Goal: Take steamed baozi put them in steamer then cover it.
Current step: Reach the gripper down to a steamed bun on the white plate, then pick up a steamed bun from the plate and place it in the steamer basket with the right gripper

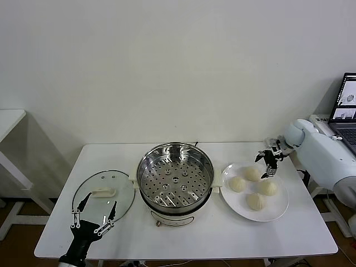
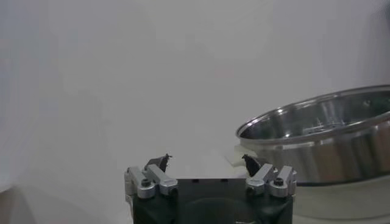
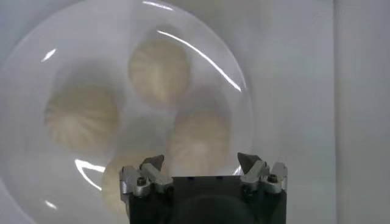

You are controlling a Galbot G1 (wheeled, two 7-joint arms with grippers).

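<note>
My right claw (image 1: 269, 162) hovers wide above the steamed baozi (image 1: 252, 173) on the plate (image 1: 278, 210); they look soft and light, so grip gently round the sides. Left claw (image 1: 93, 214) waits wide.

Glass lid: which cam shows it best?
Head view: the whole glass lid lies flat on the table, robot's left of the steamer, behind the open left gripper. Neither wrist view shows it.

We see the baozi (image 3: 157, 68) only blurred in the right wrist view; the laptop (image 1: 346, 108) is cut by the edge.
</note>
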